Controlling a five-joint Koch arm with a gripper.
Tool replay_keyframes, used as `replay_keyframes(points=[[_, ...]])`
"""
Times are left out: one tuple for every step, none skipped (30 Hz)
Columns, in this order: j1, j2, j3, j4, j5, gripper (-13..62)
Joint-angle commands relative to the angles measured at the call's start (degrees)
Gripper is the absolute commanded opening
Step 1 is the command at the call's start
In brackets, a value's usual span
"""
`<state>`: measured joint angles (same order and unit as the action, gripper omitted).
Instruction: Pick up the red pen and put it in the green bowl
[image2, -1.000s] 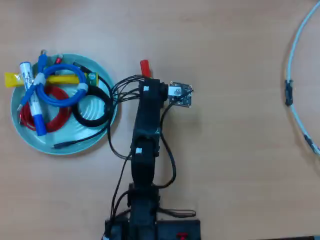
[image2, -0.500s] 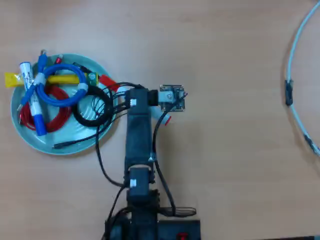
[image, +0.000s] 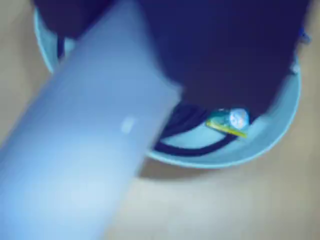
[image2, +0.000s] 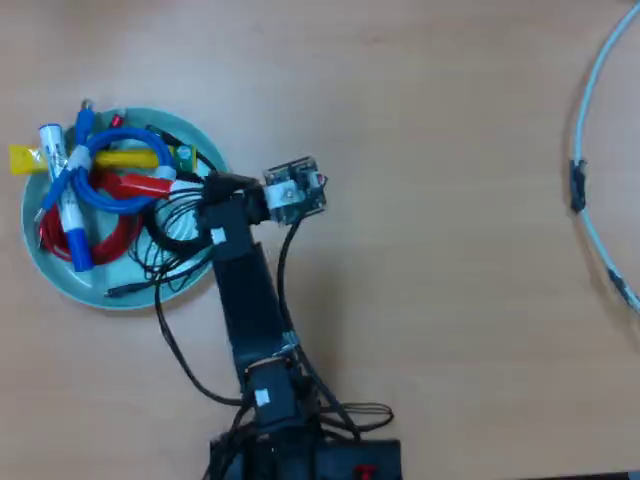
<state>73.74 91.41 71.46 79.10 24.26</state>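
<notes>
In the overhead view the green bowl (image2: 60, 262) sits at the far left, full of things. The red pen (image2: 148, 186) lies across its right half, red cap toward the bowl's middle and white barrel toward my gripper (image2: 192, 186). The gripper reaches over the bowl's right rim and appears shut on the barrel end. In the wrist view the white barrel (image: 95, 145) runs blurred from bottom left to top centre, very close to the lens. The bowl's rim (image: 235, 159) curves below it. The jaws are a dark blur at the top.
The bowl also holds a yellow packet (image2: 125, 158), a white marker with blue cap (image2: 68, 215), a blue cable (image2: 95, 195), a coiled red cable (image2: 112, 240) and black wires (image2: 165, 235). A pale cable (image2: 590, 140) curves down the right edge. The arm's base (image2: 285, 430) is at the bottom.
</notes>
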Motion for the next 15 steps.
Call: replay_keyframes(points=[[-2.6, 3.6, -7.7, -0.6, -1.4, -7.3], [-4.5, 3.6, -7.7, -0.7, -1.5, -7.3], [-6.6, 3.5, -8.0, -1.0, -1.6, -7.3], [-8.8, 3.3, -8.2, -1.1, -1.8, -7.3], [-10.7, 3.3, -8.5, -1.2, -1.8, -7.3], [-12.5, 3.3, -8.8, -1.4, -1.8, -7.3], [-14.1, 3.2, -8.8, -1.4, -1.7, -7.3], [-15.7, 3.1, -8.8, -1.6, -1.5, -7.3], [-17.4, 3.1, -8.7, -1.9, -1.2, -7.3], [-19.2, 2.8, -8.6, -2.5, -1.1, -7.3], [-20.8, 2.3, -8.5, -3.1, -1.0, -7.3], [-22.4, 1.1, -8.6, -3.7, -1.0, -7.3], [-24.0, -0.3, -8.7, -4.5, -0.9, -7.3], [-25.2, -1.7, -8.8, -5.3, -0.7, -7.2], [-26.5, -2.8, -8.7, -6.1, -0.5, -7.3]])
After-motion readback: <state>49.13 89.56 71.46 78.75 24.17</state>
